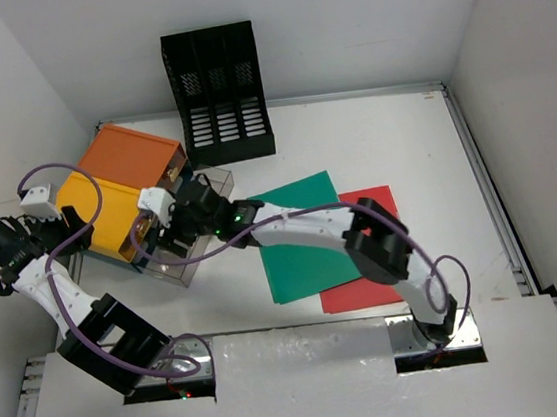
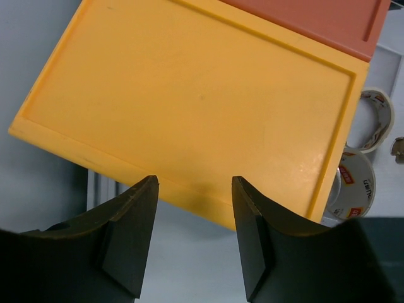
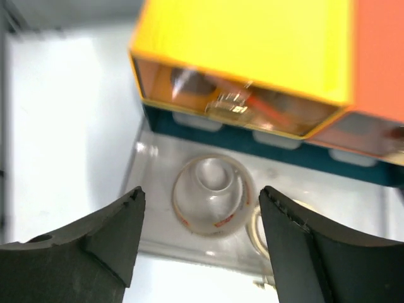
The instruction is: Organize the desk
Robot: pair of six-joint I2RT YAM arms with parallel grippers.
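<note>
The white desk [image 1: 402,144] holds an orange-and-yellow drawer box [image 1: 117,202] at its left. A clear drawer [image 1: 190,271] stands pulled out of the box's front. My right gripper [image 1: 176,235] hovers open over that drawer [image 3: 158,158], nothing between its fingers. Below it a roll of clear tape [image 3: 211,196] lies flat on the drawer floor. My left gripper [image 1: 79,239] is open at the box's left edge. In the left wrist view its fingers [image 2: 194,189] frame bare desk beside the yellow lid [image 2: 189,95], holding nothing. Two tape rolls [image 2: 353,189] show at the right.
A black mesh file rack [image 1: 217,95] stands against the back wall. A green sheet [image 1: 309,255] lies mid-desk, overlapping a red sheet [image 1: 354,295], both partly under my right arm. White walls close in on the left, back and right.
</note>
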